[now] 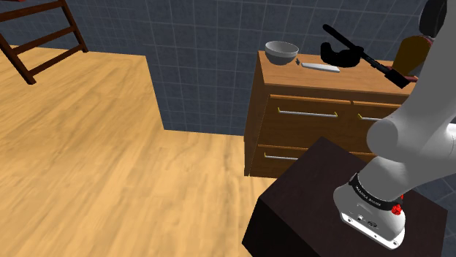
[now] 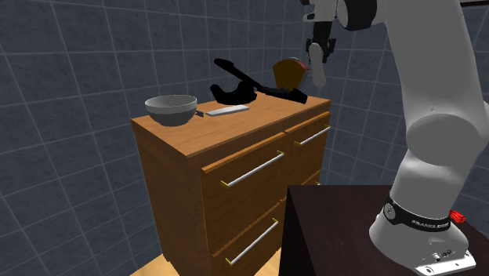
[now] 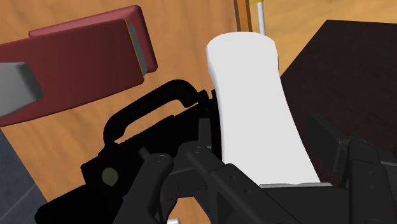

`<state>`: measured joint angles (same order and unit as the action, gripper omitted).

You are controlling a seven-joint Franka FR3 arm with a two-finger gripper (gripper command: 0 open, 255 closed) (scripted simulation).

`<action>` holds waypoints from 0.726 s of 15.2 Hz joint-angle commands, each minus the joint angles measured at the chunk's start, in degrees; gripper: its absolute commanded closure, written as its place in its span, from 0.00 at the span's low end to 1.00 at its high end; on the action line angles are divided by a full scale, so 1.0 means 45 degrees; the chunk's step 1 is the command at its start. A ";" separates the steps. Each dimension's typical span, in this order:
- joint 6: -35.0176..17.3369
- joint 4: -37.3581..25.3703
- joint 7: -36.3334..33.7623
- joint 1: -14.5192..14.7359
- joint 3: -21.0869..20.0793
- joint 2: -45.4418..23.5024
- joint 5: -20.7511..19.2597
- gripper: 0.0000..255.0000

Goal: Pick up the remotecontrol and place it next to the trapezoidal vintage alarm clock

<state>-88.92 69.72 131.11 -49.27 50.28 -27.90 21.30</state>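
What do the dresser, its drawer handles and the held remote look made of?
Dresser: wood, visible brown grain, satin finish. Drawer handles: probably metal, pale bars with yellowish ends. Remote: plain matte white, no buttons drawn; material unclear.

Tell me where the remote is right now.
The white remote is clasped in the gripper, raised above the dresser's right end in the second exterior view, just right of the clock.

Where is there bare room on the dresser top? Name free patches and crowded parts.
Free: front strip of the dresser top, ahead of the bowl and grey flat piece. Crowded: the back, where the black tool stretches toward the clock. The gripper holds the remote aloft.
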 commanded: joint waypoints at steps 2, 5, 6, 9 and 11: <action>-0.0657 0.0831 0.0028 0.0314 0.0047 0.0165 -0.0105 1.00; -0.1221 0.1495 0.0065 0.0523 0.0062 0.0245 -0.0148 1.00; -0.1403 0.1703 0.0078 0.0584 0.0064 0.0262 -0.0155 1.00; -0.1934 0.2288 0.0124 0.0739 0.0061 0.0291 -0.0157 1.00; -0.2276 0.2650 0.0159 0.0824 0.0050 0.0292 -0.0142 1.00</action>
<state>-98.13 80.50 131.72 -45.88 50.48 -26.72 20.69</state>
